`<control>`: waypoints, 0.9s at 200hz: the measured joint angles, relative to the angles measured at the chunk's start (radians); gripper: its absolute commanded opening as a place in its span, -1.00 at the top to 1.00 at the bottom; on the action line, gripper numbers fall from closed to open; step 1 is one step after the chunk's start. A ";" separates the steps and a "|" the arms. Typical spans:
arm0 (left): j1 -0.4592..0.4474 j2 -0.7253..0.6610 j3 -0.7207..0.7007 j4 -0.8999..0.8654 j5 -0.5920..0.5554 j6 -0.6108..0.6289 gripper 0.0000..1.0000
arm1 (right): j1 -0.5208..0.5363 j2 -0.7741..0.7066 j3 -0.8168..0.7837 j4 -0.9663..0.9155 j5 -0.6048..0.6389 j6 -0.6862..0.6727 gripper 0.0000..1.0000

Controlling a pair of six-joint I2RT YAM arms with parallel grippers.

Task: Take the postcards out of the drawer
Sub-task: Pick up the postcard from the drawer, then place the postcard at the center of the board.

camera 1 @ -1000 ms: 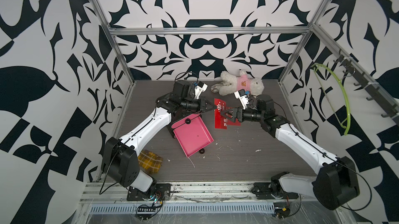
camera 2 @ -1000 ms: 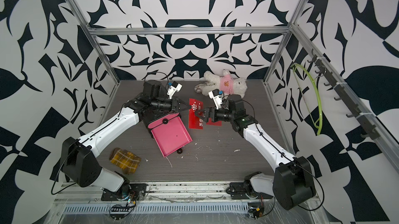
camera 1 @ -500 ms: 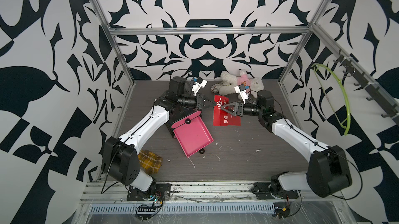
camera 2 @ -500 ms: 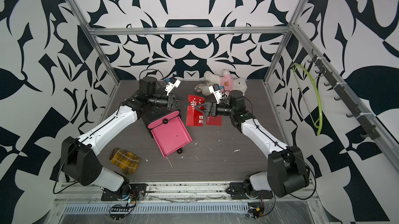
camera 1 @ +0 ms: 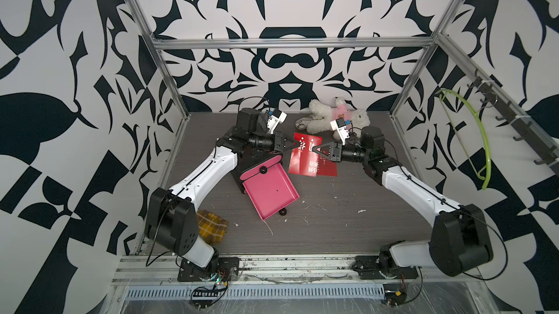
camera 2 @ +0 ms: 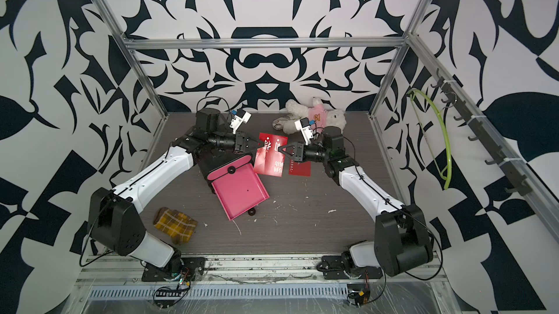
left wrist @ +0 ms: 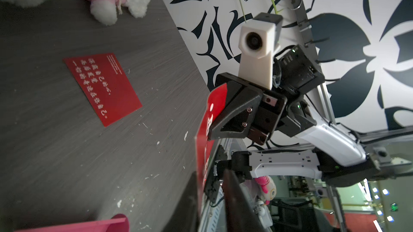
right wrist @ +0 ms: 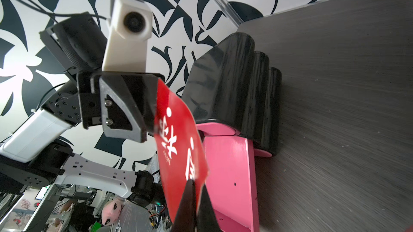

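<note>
Nearest, yellow plaid cloth [camera 1: 211, 226] lies by L arm's base. Mid-table [camera 1: 332, 221]: pink drawer [camera 1: 269, 191] pulled out of black cabinet [right wrist: 234, 81]. Just beyond, red postcard [camera 1: 302, 161] is up in the air btwn both arms: right gripper [camera 1: 314, 149] pinched tight on one edge; left gripper [camera 1: 295, 143] parted a bit, opp. edge btwn its jaws. Second red postcard [left wrist: 102, 87] flat on table beneath, outside drawer. Furthest: plush toy [camera 1: 332, 114] at back wall.

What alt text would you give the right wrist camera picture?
A bowed red postcard with white characters is pinched by the right gripper, with the left gripper at its opposite edge. Behind it, an open pink drawer juts from a black cabinet on a grey table.
</note>
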 measured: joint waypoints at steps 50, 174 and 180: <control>0.014 -0.004 0.045 -0.160 -0.161 0.092 -0.98 | -0.024 0.009 0.126 -0.270 0.087 -0.148 1.00; 0.057 -0.262 -0.104 -0.206 -0.576 0.202 -0.98 | -0.304 0.446 0.565 -1.059 0.518 -0.481 1.00; 0.059 -0.262 -0.105 -0.206 -0.576 0.202 -0.98 | -0.309 0.479 0.599 -1.077 0.529 -0.498 1.00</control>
